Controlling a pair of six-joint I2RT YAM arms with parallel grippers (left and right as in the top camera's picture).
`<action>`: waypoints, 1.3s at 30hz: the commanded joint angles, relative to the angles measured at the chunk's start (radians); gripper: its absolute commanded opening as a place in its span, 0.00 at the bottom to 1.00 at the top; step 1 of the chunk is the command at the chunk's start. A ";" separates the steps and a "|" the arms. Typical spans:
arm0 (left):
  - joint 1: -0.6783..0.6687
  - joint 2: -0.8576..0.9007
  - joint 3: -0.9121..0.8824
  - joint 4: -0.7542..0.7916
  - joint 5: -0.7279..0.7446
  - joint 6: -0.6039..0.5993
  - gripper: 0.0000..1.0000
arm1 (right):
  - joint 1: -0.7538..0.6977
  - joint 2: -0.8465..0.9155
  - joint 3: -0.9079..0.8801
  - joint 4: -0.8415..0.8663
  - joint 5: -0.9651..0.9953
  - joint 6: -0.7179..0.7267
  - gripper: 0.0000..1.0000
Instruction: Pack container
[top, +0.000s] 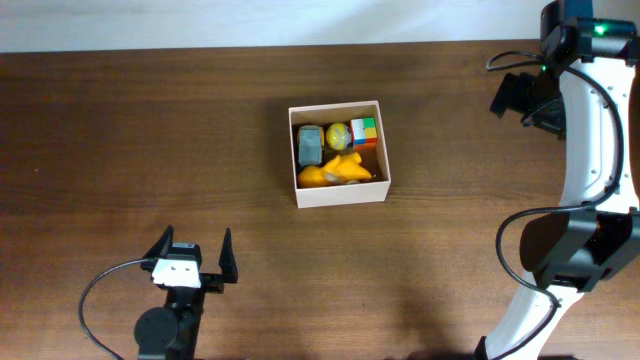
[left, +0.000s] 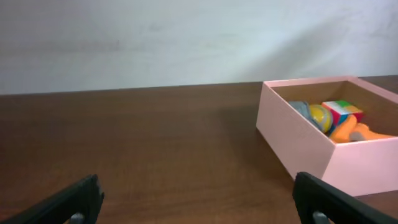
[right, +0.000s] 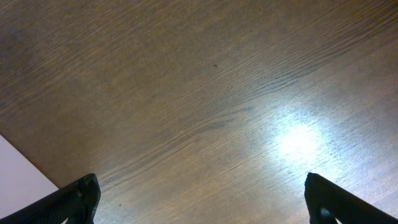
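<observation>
Left arm sits low at the near edge, left gripper (top: 196, 242) aimed across the worktop (top: 130, 120), fingers spread wide with nothing in them. Right arm arches up along the right side, right gripper (right: 202, 208) facing down at the wood, also splayed and empty. The container (top: 340, 191) sits mid-worktop, open side up. It's square, so no real long axis, twisted slightly, with small toys (top: 340, 170) inside.

The dark brown, wood-grained bench (top: 120, 130) carries a square, shallow, pink-walled cardboard container (top: 343, 192). It sits flat near the middle, turned slightly askew to the bench's edges.
</observation>
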 joint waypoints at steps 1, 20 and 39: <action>0.004 -0.011 -0.008 -0.002 0.002 0.061 0.99 | -0.003 -0.028 0.016 0.000 0.003 0.011 0.99; 0.004 -0.010 -0.008 0.001 0.011 0.063 0.99 | -0.003 -0.028 0.016 0.000 0.003 0.011 0.99; 0.004 -0.010 -0.008 0.000 0.011 0.063 0.99 | 0.001 -0.027 0.016 0.000 0.003 0.011 0.99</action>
